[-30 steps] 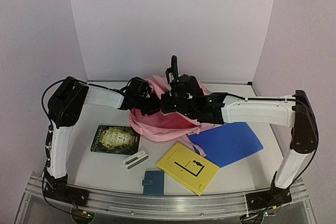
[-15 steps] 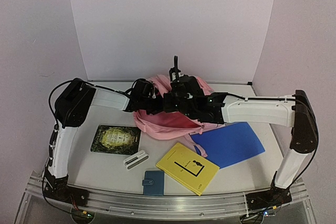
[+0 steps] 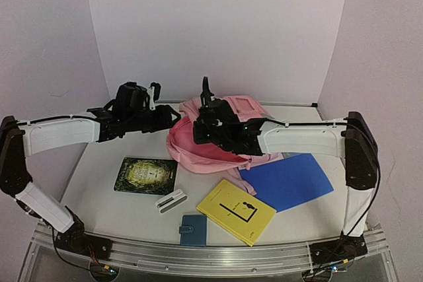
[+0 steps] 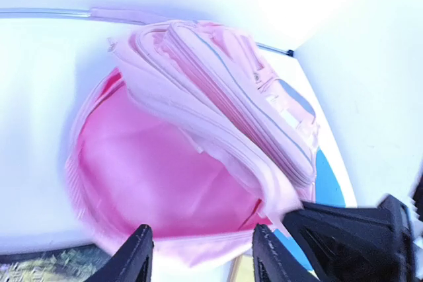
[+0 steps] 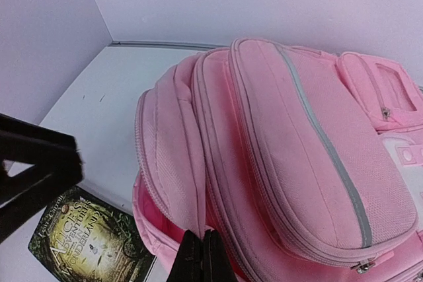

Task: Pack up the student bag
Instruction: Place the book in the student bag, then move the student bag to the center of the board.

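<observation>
The student bag (image 3: pixel 210 155) lies pink and soft at the table's middle back, its main compartment gaping toward the left. In the right wrist view my right gripper (image 5: pixel 201 257) is shut on the edge of the bag's (image 5: pixel 297 150) upper flap, holding the mouth up. My right gripper (image 3: pixel 197 130) sits over the middle of the bag in the top view. My left gripper (image 3: pixel 168 118) hovers just left of the bag. In the left wrist view my left gripper (image 4: pixel 201 259) is open with nothing between its fingers (image 4: pixel 139 255), and it looks into the bag's (image 4: pixel 152 163) pink lining.
A dark green book (image 3: pixel 145 175) lies front left of the bag. A white flat item (image 3: pixel 170 201), a small blue case (image 3: pixel 193 229) and a yellow book (image 3: pixel 236 211) lie along the front. A blue folder (image 3: pixel 287 179) lies to the right.
My left arm has drawn back to the left, out of the bag's mouth, and its jaws have widened. My right gripper has shifted slightly left, still pinching the flap.
</observation>
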